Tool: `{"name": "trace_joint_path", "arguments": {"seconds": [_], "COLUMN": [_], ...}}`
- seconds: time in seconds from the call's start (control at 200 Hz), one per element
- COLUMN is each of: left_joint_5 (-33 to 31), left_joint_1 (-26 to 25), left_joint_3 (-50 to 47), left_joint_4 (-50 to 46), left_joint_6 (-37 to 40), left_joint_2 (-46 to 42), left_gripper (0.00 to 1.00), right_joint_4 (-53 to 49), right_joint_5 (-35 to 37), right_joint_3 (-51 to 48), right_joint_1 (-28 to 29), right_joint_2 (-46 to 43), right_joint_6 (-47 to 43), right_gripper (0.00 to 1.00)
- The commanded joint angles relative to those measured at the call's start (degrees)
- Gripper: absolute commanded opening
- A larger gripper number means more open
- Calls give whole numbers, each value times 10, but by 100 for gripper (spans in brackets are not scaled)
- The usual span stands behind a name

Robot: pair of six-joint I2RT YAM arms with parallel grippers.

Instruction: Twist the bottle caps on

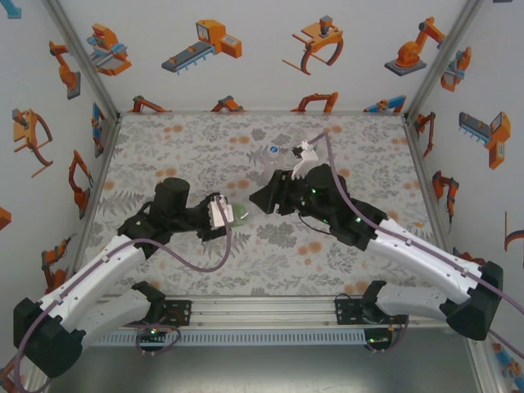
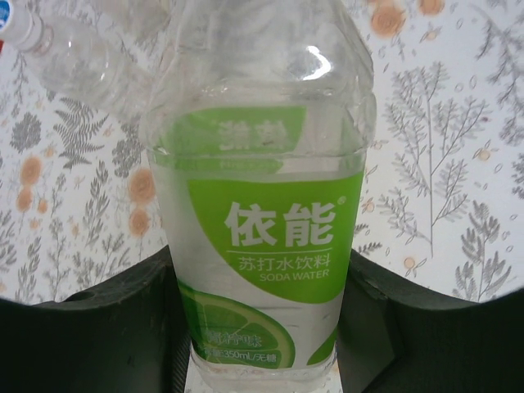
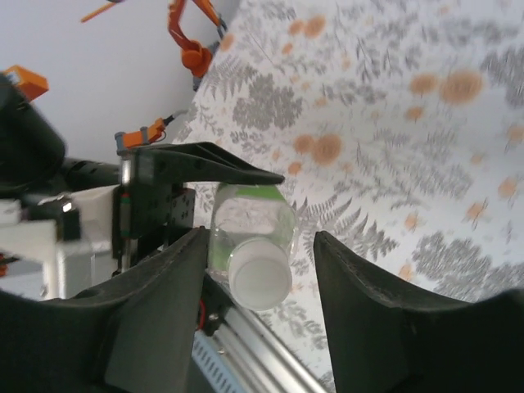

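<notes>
Where the top view looks down, the left gripper (image 1: 229, 215) pinches a clear plastic bottle with a green label (image 1: 242, 214), with the right gripper (image 1: 255, 199) at its neck. Left wrist: black fingers (image 2: 98, 327) clamp the bottle's sides. Right wrist: jaws spread, just clear of the round white plastic cap (image 3: 260, 282) on its neck.

Work surface: table covered by a printed mat (image 1: 188, 139) with grey ferns and orange flower blotches. Enclosure: three white walls (image 1: 262, 82) bearing orange robot-arm graphics, joined by aluminium corner posts (image 1: 82, 57). Slotted metal rail (image 1: 262, 308) along the near edge
</notes>
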Motion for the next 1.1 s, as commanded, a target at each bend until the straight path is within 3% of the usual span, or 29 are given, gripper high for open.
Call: {"name": "trace_joint_path", "arguments": {"seconds": [0.0,0.185,0.36,0.476,0.646,0.811,1.096], "left_joint_5": [72,216,357,410,448,449,440], "left_joint_1": [-1,-1,-6,-22,-48,-64,-72], "left_joint_3": [12,48,100,137,166,172,174], "left_joint_4": [44,48,76,78,78,78,78], "left_joint_6": [-42,-72,-134,-156,-167,-164,-161], "left_joint_2": [-10,5,41,65,89,97,96], "left_gripper": [0,0,0,0,0,0,0], "right_joint_4": [87,176,263,273,304,339,311], "right_joint_5": [-16,-160,-272,-338,-416,-424,-433], "right_joint_3": [-11,-40,-57,-36,-24,-22,-17], "right_joint_1": [-1,-1,-1,-1,-2,-1,-1], "right_joint_2": [-42,-82,-106,-107,-103,-98,-96], "right_joint_6": [-145,-262,-294,-308,-317,-292,-290], "right_gripper": [57,58,65,66,65,53,33]}}
